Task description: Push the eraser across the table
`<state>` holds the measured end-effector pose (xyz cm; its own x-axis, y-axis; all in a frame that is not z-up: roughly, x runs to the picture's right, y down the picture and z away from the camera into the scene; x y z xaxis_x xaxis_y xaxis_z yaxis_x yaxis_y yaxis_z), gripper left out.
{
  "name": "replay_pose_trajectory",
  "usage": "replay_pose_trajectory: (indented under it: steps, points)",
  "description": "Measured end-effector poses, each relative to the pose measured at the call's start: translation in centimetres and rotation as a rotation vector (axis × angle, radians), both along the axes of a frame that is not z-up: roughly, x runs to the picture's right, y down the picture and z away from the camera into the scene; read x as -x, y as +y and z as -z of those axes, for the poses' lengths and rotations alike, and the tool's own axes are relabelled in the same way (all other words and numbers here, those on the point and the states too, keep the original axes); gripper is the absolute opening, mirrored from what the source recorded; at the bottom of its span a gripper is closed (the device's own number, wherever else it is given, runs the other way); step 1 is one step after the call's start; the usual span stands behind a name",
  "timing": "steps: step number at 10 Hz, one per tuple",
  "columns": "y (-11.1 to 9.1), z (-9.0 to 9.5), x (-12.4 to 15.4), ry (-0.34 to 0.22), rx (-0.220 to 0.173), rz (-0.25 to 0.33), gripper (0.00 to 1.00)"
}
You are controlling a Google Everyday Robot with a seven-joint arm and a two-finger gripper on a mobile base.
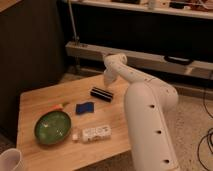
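Observation:
The eraser (101, 93) is a long black bar with a thin pale stripe, lying on the right rear part of the light wooden table (40, 100). My gripper (108, 80) hangs at the end of the white arm, just above and behind the eraser's right end, close to it. A flat blue pad (85, 107) lies just in front left of the eraser.
A green bowl (52, 127) sits front left on the table. A white bottle lies on its side near the front edge. A small orange-green item (58, 106) lies by the bowl. A white cup (11, 161) is at the lower left. A dark shelf unit stands behind.

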<state>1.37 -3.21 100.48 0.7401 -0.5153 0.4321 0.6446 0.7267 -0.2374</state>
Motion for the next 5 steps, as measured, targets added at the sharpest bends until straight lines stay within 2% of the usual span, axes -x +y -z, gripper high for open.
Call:
replay_pose_trajectory:
  steps: [2,5]
  points:
    - [1.1,0.2,0.0,-0.019,0.023,0.048,0.0]
    - [2.7,0.5,0.2,-0.036,0.059,0.088,0.0]
